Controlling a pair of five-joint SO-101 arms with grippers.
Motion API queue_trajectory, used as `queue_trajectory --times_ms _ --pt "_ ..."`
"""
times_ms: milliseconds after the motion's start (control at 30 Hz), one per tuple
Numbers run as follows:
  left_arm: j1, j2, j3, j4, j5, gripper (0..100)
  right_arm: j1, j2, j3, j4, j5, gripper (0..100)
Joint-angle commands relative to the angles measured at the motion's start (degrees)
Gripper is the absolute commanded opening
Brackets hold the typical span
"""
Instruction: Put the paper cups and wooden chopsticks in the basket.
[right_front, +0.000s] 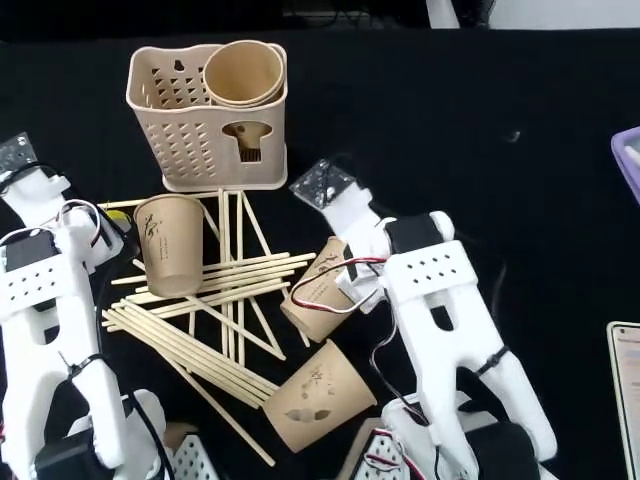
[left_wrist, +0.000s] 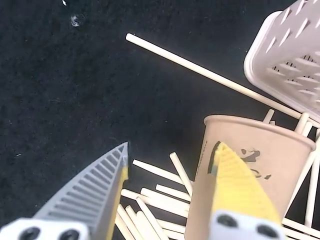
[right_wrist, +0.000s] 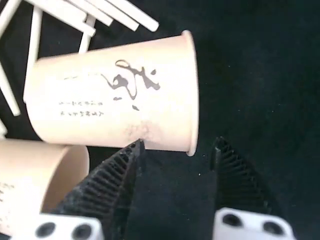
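Perforated beige plastic basket (right_front: 205, 120) is set at 11 o'clock on the black cloth table (right_front: 480, 130), with nested paper cups (right_front: 243, 72) held in its 3 o'clock side; its 6 o'clock side is cluttered by criss-crossed round wooden chopsticks (right_front: 215, 300) and a cup (right_front: 170, 243) on its side. Left gripper (left_wrist: 172, 150) is spread, one ribbed finger in front of that cup; right gripper (right_wrist: 178, 147) is spread at the rim of a tipped cup (right_wrist: 110, 100), with a second tipped cup (right_front: 318, 397) lying at its 6 o'clock. Open cloth is left from 12 to 3 o'clock, bounded by a purple object (right_front: 628, 160) at the edge.

Tan paper cups (right_wrist: 115, 95) carry dark, perhaps brush-painted marks; pale chopsticks (right_front: 190, 350); beige slotted basket (right_front: 195, 140); black cloth (right_front: 480, 150).
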Motion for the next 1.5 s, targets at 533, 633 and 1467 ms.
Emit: queue_trajectory --times_ms 533,633,1467 --pt "0.4 -0.8 1.2 -3.8 0.5 27 0.4 -16.3 -11.9 21.5 13.9 1.1" --pt "0.2 -1.2 2.9 -6.2 0.5 27 0.7 -19.6 -15.1 24.5 13.7 1.1" --pt "0.1 -1.3 3.3 -6.9 0.3 27 -6.9 -6.3 4.9 -4.1 -19.8 29.7"
